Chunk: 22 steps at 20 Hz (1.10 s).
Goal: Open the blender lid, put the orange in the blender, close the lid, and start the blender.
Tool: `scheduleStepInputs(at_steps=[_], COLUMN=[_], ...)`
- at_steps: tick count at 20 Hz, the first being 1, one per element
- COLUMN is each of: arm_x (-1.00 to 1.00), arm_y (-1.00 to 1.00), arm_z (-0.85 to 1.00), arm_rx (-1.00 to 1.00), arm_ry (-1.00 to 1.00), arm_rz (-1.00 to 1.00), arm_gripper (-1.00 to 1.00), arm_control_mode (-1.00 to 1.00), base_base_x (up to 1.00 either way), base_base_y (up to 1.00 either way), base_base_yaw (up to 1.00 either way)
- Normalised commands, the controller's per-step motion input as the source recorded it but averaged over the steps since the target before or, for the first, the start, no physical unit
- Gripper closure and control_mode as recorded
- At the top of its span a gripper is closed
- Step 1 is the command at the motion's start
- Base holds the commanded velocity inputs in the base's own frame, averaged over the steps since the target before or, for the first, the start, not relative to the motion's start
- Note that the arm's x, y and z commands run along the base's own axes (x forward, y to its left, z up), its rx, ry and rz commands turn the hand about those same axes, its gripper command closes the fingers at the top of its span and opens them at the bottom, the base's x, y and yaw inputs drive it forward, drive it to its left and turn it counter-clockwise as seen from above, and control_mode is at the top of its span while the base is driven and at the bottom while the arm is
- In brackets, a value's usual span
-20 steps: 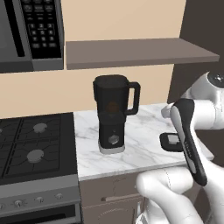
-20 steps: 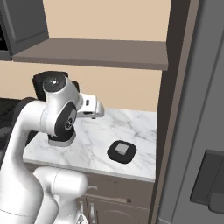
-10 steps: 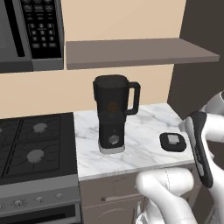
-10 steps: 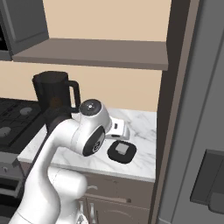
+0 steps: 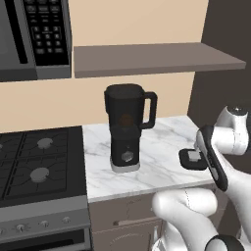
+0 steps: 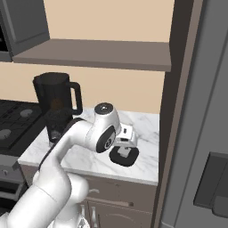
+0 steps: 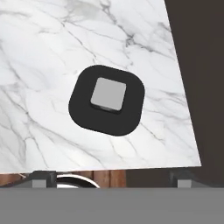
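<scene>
The black blender (image 5: 126, 135) stands on the marble counter, its jar handle to the right; it also shows at the left in the right base view (image 6: 54, 107). A faint patch of the orange (image 5: 126, 119) shows through the dark jar wall. The blender lid (image 7: 107, 99), a flat black cap with a grey square plug, lies on the counter to the blender's right (image 5: 192, 158) (image 6: 124, 156). My gripper (image 7: 113, 178) hangs above the lid, open, its fingertips (image 7: 43, 177) wide apart and holding nothing. In the right base view my gripper (image 6: 128, 143) sits just over the lid.
A gas stove (image 5: 34, 162) adjoins the counter on the left, with a microwave (image 5: 29, 34) above it. A shelf (image 5: 152, 56) runs over the blender. A dark tall cabinet wall (image 6: 178, 111) bounds the counter on the right. The counter's front edge (image 7: 100, 168) lies close below the lid.
The arm has swung right and down, bringing the hand over the lid on the counter. The blender and the lid have stayed in place.
</scene>
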Motion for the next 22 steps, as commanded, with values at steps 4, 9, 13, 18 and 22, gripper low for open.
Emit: scheduleStepInputs(at_steps=[4,9,13,18,22], arm_x=[0.57,0.36,0.23,0.24,0.25], arm_y=[0.00,0.00,0.00,0.00,-0.01], arm_z=[-0.38,-0.38,-0.42,-0.40,-0.33], arm_rx=[0.01,0.07,0.08,0.04,0.00], arm_ry=[0.15,0.04,0.00,0.00,0.01], arm_rz=[0.00,0.00,0.00,0.00,0.00], arm_gripper=[-1.00,-1.00,-1.00,-1.00,-1.00], arm_control_mode=[-1.00,-1.00,-1.00,-1.00,-1.00], base_base_x=[0.00,0.00,0.00,0.00,0.00], base_base_y=[0.00,0.00,0.00,0.00,0.00], base_base_yaw=[0.00,0.00,0.00,0.00,0.00])
